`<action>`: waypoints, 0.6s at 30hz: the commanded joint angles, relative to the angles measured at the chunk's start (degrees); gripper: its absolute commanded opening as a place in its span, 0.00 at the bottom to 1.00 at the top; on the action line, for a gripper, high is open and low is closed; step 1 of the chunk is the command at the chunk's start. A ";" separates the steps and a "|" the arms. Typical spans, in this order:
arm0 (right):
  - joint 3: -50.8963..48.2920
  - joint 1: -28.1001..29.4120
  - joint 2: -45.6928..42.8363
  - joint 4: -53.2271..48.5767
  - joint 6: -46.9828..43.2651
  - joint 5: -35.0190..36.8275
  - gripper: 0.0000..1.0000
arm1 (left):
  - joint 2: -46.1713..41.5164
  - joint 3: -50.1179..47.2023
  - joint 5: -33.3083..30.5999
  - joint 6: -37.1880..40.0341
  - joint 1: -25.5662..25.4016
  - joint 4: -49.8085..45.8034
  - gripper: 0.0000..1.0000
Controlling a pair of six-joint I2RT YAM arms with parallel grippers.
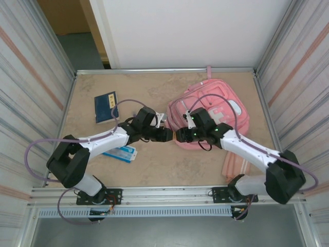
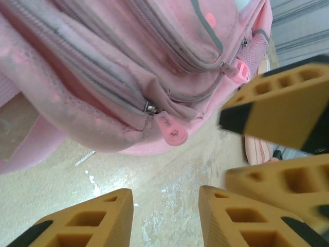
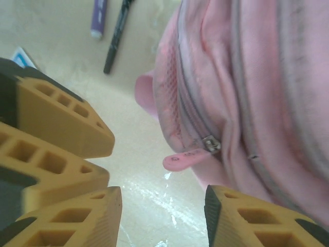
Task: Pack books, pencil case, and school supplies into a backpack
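Opening step, most likely: pink backpack (image 1: 221, 105) flat at the right of the surface (image 1: 154, 87), zip seemingly shut up to its pink pull tab (image 2: 172, 132). Navy book (image 1: 105, 106) and light blue packet well apart to the left; purple pen (image 3: 98, 18) and black pen (image 3: 117, 36) near the bag. Left tool (image 2: 164, 221) and right tool (image 3: 162, 221) almost tip to tip at the bag's edge, both with jaws apart, gripping nothing. Next, probably: closing one on the tab, pinning fabric with the other, then pulling along the zip.
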 commanded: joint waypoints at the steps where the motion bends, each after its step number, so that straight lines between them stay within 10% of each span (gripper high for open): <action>1: -2.23 -2.31 -4.69 -2.32 -4.12 4.53 0.49 | 0.71 3.56 -2.32 7.48 -1.12 -2.42 0.39; 18: -6.65 -13.93 -6.22 -3.77 -6.53 -0.12 0.51 | 8.43 19.09 -14.68 22.03 -6.01 -17.95 0.40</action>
